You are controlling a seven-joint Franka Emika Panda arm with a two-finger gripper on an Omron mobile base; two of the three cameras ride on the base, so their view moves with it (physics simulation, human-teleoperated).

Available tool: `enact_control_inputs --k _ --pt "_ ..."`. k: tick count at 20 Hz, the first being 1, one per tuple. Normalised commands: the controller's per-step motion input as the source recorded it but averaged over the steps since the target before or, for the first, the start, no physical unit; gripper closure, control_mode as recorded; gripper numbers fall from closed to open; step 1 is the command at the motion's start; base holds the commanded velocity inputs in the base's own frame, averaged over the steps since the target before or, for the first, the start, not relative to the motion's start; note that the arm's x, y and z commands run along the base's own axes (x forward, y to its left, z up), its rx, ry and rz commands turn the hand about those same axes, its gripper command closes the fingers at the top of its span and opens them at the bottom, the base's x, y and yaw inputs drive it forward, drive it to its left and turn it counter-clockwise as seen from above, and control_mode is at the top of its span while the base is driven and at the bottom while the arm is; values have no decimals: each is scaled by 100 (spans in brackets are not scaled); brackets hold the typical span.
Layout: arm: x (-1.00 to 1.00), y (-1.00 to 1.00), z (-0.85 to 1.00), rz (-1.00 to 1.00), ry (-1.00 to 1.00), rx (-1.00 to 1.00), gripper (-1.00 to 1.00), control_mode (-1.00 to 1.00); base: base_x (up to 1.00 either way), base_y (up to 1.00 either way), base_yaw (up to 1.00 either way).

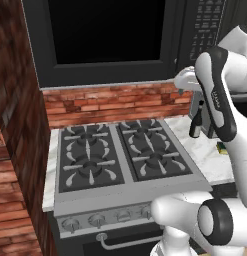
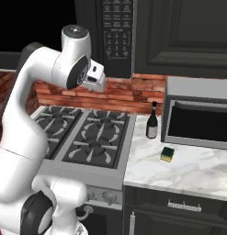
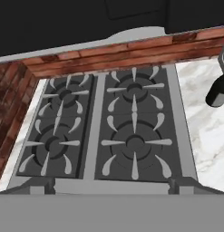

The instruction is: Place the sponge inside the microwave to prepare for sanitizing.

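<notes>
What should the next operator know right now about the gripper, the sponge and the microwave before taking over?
Gripper: raised above the stove; whether it is open or shut cannot be told, and no sponge shows at it.
Sponge: lies on the marble counter right of the stove, in front of the dark bottle and the silver-grey box. Untouched.
Microwave: mounted above the stove, door shut.
Done: nothing yet.
Left: open the microwave door, pick up the sponge, place it inside.
</notes>
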Motion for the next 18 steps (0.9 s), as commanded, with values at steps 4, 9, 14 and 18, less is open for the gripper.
enact_control_inputs --k 4,9,14,18 --pt "20 -3 25 0 0 0 -100 -100 0 0 0" --pt "19 -3 18 1 0 0 -100 -100 0 0 0" --pt "17 -1 16 2 -8 -1 -100 -100 0 0 0" --pt "16 -1 12 2 -18 0 -100 -100 0 0 0"
